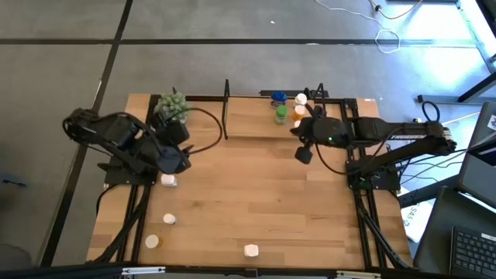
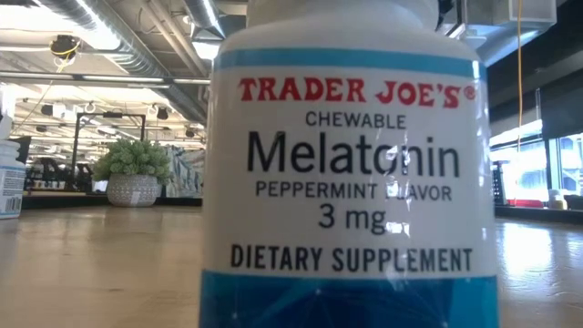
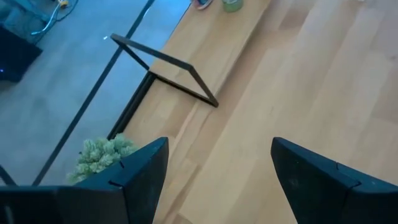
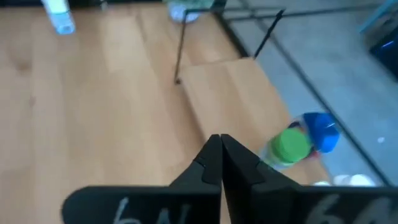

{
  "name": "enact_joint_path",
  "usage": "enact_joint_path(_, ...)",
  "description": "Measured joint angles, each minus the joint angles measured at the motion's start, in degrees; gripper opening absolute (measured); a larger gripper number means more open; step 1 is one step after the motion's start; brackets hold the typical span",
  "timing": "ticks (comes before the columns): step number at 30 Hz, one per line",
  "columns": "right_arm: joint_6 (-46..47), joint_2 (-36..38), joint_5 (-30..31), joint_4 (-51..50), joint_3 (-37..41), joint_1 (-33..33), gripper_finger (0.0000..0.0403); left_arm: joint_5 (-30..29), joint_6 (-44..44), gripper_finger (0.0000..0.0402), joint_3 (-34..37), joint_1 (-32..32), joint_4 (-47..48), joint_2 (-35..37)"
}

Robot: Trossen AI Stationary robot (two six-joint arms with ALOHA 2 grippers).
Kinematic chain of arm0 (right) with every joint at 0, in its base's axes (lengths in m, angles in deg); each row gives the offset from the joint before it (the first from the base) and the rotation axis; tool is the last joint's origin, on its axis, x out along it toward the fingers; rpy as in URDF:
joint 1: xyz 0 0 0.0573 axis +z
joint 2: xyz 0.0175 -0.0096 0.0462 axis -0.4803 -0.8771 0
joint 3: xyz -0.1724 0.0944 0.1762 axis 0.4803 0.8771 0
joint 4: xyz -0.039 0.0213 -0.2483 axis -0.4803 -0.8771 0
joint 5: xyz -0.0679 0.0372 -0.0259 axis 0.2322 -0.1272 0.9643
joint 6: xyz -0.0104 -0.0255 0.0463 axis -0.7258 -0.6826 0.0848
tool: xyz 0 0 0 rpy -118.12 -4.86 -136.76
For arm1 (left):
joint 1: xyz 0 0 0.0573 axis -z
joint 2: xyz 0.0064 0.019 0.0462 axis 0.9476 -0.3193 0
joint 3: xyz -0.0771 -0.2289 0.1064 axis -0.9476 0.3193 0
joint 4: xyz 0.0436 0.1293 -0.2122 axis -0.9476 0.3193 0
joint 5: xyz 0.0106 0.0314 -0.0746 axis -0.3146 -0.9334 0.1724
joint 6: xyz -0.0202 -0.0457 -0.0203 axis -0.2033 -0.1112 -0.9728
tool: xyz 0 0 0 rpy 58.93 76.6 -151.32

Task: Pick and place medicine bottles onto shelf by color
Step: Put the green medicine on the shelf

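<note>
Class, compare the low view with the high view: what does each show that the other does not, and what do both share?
Only the low view: the label on the melatonin bottle, reading Trader Joe's chewable melatonin, and the room behind. Only the high view: both arms, the open left gripper, the shut right gripper, the shelf and the bottles on it. Both: the plant and the wooden table.

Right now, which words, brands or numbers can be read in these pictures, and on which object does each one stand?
All on the white melatonin bottle close to the low camera:
"TRADER JOE'S"
"CHEWABLE"
"Melatonin"
"PEPPERMINT FLAVOR" (glare covers the F)
"3 mg"
"DIETARY SUPPLEMENT"
Pale marks on the right hand body: cut off, unreadable.
Bottle at left edge: label too small to read.
</note>
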Motion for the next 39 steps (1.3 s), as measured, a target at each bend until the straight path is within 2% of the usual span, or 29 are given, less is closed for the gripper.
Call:
enact_joint_path(4, 0.12, -3.28, -6.68, -5.84, -3.86, -2.26, 0.0002, -0.41, -1.09, 0.0279, 3.13, 1.46, -2.48, 0.04)
enact_joint_path(9, 0.21, -8.12, -11.03, -9.76, -6.84, -5.52, 0.0002, -1.84, -4.54, 0.0279, 6.26, 3.51, -4.39, 0.02)
enact_joint_path(13, 0.06, -12.25, -16.89, -10.15, -7.05, -9.28, 0.0002, -2.36, -6.71, 0.0279, 7.11, 4.94, -4.42, 0.02)
enact_joint_path(20, -4.68, -20.07, -21.67, -9.54, -7.05, -17.45, 0.0002, -2.44, -7.67, 0.0279, 7.15, 5.77, -4.83, 0.02)
enact_joint_path(30, 0.41, -29.07, -22.01, -10.73, -12.04, -27.66, 0.0002, -2.43, -8.11, 0.0279, 7.15, 5.78, -4.71, 0.02)
enact_joint_path(39, 1.60, -34.10, -22.01, -15.78, -15.93, -28.97, 0.0003, -2.42, -8.15, 0.0279, 7.15, 5.77, -4.80, 0.02)
